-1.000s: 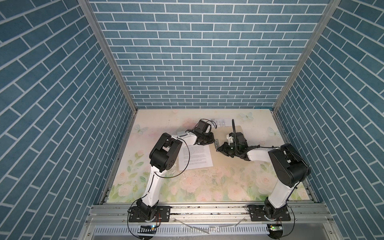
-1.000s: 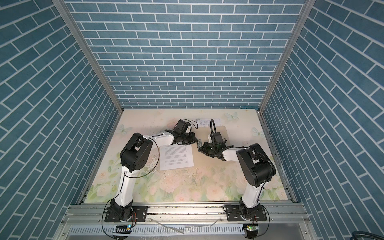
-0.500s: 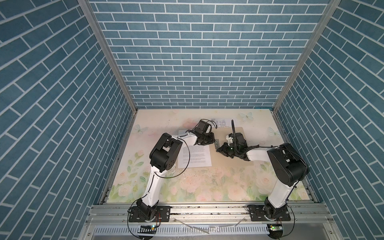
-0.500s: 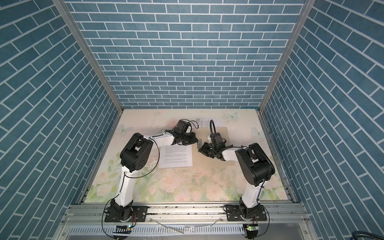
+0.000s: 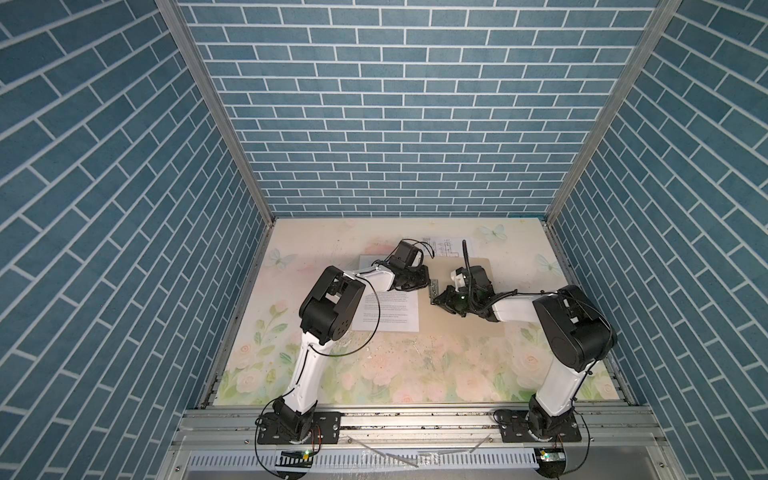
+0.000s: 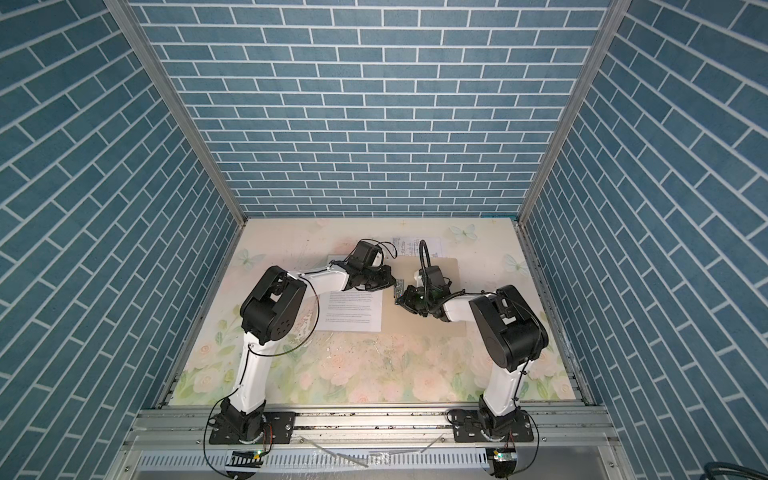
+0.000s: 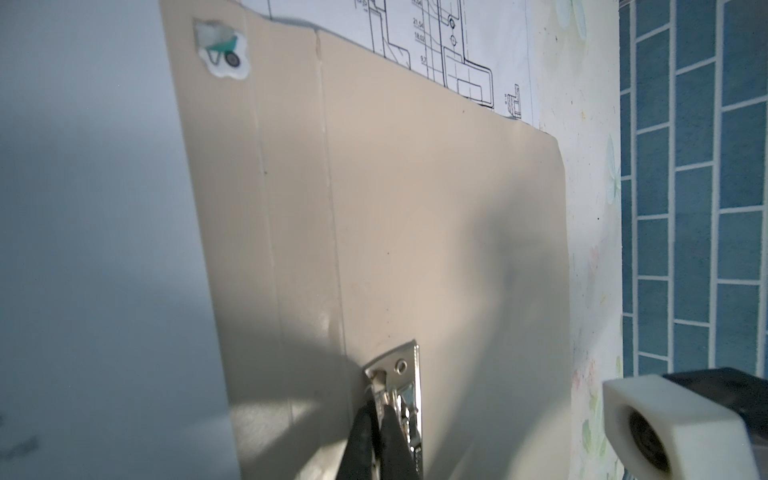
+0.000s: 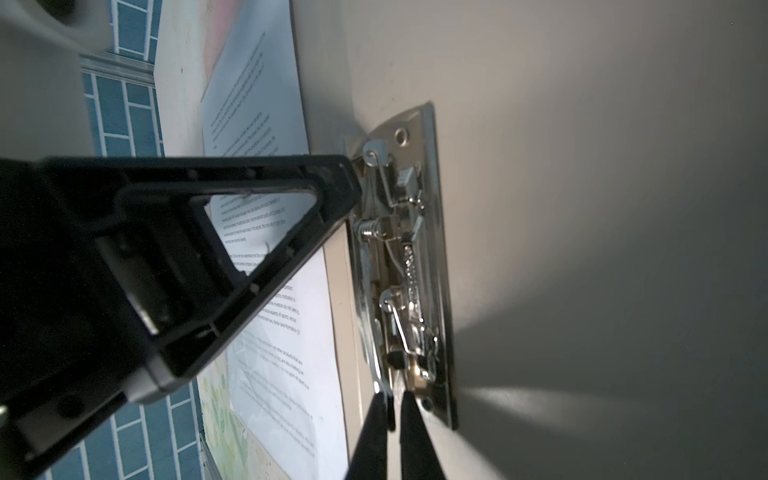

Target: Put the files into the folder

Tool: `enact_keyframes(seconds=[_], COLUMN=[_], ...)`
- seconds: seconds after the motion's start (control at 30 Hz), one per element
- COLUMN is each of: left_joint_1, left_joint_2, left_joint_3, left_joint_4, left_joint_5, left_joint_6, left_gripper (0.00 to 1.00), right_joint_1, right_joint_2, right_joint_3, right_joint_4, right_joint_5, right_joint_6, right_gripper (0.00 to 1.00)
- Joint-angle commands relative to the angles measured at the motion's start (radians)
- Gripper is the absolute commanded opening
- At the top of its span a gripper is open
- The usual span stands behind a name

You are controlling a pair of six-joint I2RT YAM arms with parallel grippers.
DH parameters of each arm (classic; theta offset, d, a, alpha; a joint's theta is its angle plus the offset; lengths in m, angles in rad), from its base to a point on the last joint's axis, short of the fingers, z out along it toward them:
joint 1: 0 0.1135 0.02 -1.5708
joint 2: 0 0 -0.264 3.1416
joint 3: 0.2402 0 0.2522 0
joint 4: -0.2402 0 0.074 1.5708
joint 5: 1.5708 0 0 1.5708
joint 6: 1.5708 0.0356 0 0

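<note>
The beige folder (image 5: 461, 328) (image 7: 415, 208) lies flat on the floral tabletop. A metal clip (image 5: 434, 286) (image 7: 405, 374) (image 8: 399, 249) is fixed near its left edge. My left gripper (image 5: 428, 282) (image 7: 380, 405) is shut on the clip's thin lever at the far end. My right gripper (image 5: 435, 300) (image 8: 390, 395) is shut on the same lever at the near end. The text sheet (image 5: 390, 311) (image 8: 266, 124) lies just left of the clip. The drawing sheet (image 5: 446, 249) (image 7: 457, 41) sticks out from under the folder's far edge.
A small wheelbarrow sticker (image 7: 222, 50) sits on a folder corner. Blue brick walls (image 5: 395, 124) close in three sides. The right wrist camera housing (image 7: 673, 424) hangs close beside the left gripper. The floral tabletop (image 5: 415, 365) runs from the folder to the front rail.
Both grippers have closed slightly tighter on the clip's lever. The arms have barely moved, but the folder and the text sheet have turned a little clockwise.
</note>
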Motion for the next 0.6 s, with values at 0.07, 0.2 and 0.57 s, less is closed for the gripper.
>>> enact_keyframes(seconds=[0.07, 0.2, 0.57], left_joint_1=[-0.003, -0.003, -0.003], left_joint_2=[0.000, -0.004, -0.014], left_joint_3=[-0.021, -0.024, -0.034], left_joint_4=[-0.022, -0.025, -0.034], left_joint_5=[-0.030, -0.030, -0.050], left_joint_6=[0.019, 0.022, 0.018], left_gripper=[0.08, 0.07, 0.07], right_joint_1=[0.001, 0.003, 0.012], right_joint_2=[0.028, 0.028, 0.052], right_joint_3=[-0.021, -0.024, -0.030], right_joint_4=[0.010, 0.011, 0.072], right_joint_5=[-0.019, -0.015, -0.046], right_joint_6=[0.036, 0.038, 0.085], right_gripper=[0.11, 0.09, 0.13])
